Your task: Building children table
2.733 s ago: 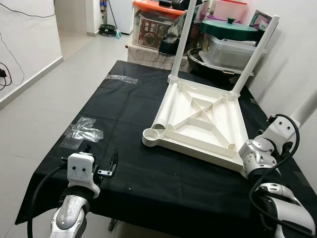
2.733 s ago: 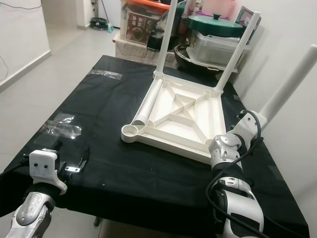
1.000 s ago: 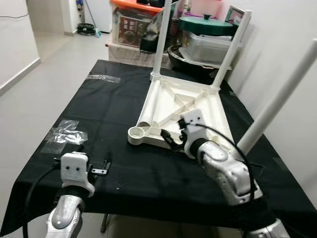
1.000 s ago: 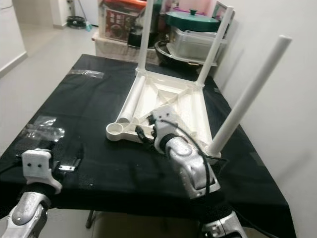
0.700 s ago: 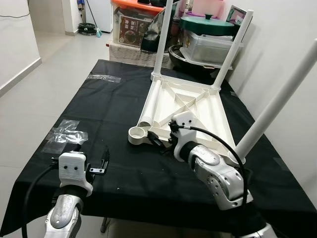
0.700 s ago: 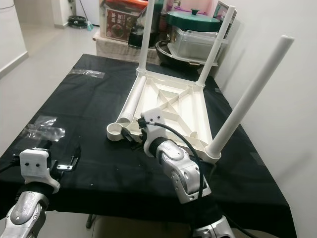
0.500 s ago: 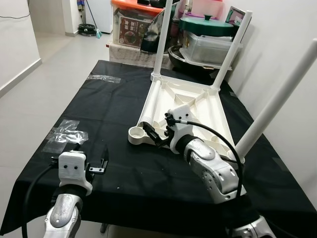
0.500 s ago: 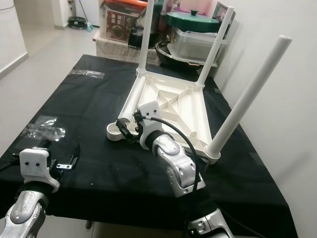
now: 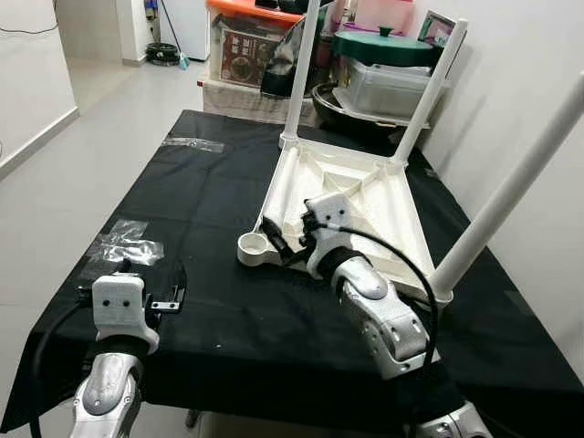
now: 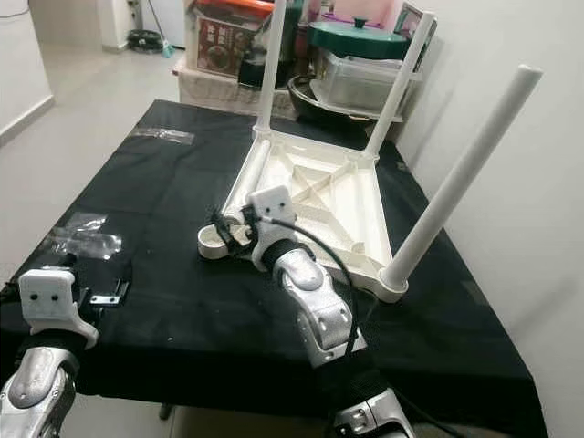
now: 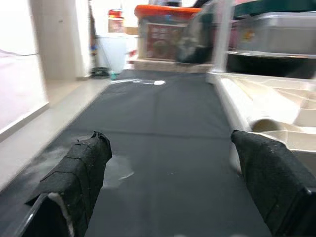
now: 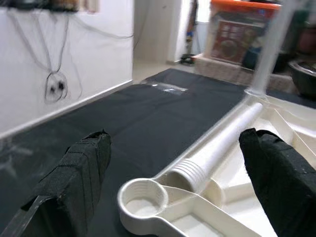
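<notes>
Picking up the last leg for the upturned white plastic children's table (image 9: 351, 196)

Right gripper (image 9: 281, 239), fingers spread and empty, hovers above the empty round socket (image 12: 142, 196); the loose white ribbed-end leg (image 12: 222, 143) lies at its 1 o'clock. Close around the leg's middle. Left gripper (image 9: 151, 285), also spread, idles at 8 o'clock.
</notes>
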`<state>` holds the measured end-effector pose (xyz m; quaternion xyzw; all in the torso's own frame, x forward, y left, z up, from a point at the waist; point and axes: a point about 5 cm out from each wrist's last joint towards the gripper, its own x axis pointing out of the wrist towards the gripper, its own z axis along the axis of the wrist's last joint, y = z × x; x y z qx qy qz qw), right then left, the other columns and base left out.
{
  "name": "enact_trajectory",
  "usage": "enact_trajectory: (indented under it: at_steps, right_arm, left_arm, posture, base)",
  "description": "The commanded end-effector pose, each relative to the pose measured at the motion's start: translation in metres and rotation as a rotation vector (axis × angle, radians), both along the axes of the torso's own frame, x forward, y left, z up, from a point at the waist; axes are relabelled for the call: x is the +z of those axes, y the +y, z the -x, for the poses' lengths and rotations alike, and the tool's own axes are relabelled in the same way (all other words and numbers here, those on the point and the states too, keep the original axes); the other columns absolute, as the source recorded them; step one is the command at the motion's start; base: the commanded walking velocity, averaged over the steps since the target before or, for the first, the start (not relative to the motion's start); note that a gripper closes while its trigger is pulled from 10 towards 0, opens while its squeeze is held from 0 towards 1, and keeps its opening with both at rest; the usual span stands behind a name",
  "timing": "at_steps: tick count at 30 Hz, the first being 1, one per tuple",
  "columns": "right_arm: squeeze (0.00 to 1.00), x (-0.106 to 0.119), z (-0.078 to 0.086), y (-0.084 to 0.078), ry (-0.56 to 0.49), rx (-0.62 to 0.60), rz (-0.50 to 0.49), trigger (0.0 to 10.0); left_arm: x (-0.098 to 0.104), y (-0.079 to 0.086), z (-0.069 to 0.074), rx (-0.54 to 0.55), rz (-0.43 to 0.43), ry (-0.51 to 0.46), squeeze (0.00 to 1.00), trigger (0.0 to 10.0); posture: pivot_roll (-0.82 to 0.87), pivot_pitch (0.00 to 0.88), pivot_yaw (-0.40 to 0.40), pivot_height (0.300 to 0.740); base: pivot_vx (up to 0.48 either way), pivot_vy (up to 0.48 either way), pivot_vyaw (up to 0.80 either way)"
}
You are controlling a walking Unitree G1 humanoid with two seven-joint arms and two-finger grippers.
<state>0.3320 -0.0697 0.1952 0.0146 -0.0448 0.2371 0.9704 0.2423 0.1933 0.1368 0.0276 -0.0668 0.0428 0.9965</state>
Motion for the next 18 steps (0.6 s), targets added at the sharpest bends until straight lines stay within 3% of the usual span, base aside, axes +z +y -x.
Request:
enact_trajectory:
  at_steps: [1,3,18]
  right_arm:
    - [0.0,-0.0048,-0.0039,-0.0104,0.016,-0.035,-0.014,10.0]
    - [0.0,-0.0045,-0.0045,-0.0106,0.006,-0.039,-0.01,10.0]
    - [0.0,-0.0043,-0.004,-0.0018,-0.053,0.002,0.011,10.0]
  left_arm:
    - [-0.0022,-0.0057,-0.0008,-0.025,0.009,0.004,0.0,10.0]
    - [-0.0023,-0.0061,-0.0009,-0.026,0.01,0.004,0.0,10.0]
    - [-0.0014,-0.0094,-0.0017,-0.048,0.017,-0.004,0.0,10.0]
  posture:
    - [0.06,0.0,-0.146,0.74]
    - [0.06,0.0,-0.146,0.74]
    - [0.07,0.0,-0.148,0.74]
  base:
    - [0.0,0.0,-0.8]
    - [0.0,0.0,-0.73]
    - [0.0,0.0,0.0]
